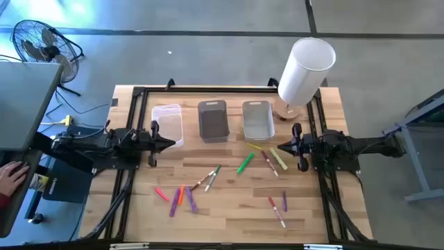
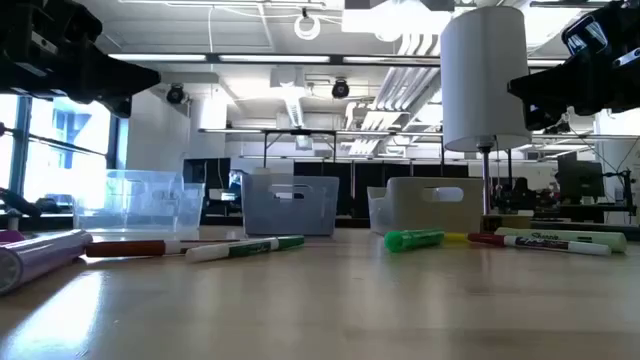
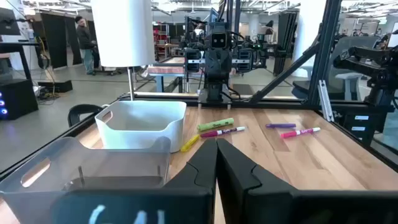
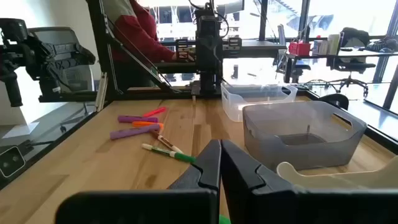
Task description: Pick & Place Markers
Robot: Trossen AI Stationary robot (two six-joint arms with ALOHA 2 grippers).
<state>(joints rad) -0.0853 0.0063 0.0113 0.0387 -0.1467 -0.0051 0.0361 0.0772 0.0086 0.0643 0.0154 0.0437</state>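
Markers lie scattered flat on the wooden table. A green one [image 1: 245, 164], a yellow-green one [image 1: 278, 158] and a red-and-white one [image 1: 269, 163] lie near the right gripper. Pink [image 1: 161, 194], orange [image 1: 180, 195] and purple [image 1: 191, 200] ones lie in the near-left cluster, and two more lie near-right [image 1: 280, 218]. My left gripper [image 1: 171, 144] [image 3: 216, 163] hovers shut beside the clear bin. My right gripper [image 1: 280, 146] [image 4: 220, 163] hovers shut over the table, just right of the yellow-green marker. Both point toward the table's middle and hold nothing.
Three bins stand in a row at the far side: clear [image 1: 167, 123], grey [image 1: 213, 120], white [image 1: 258, 119]. A tall white cylinder on a stand [image 1: 306, 69] rises at the far right corner. A person's hand [image 1: 12, 177] rests off the table's left. Black frame rails border the table.
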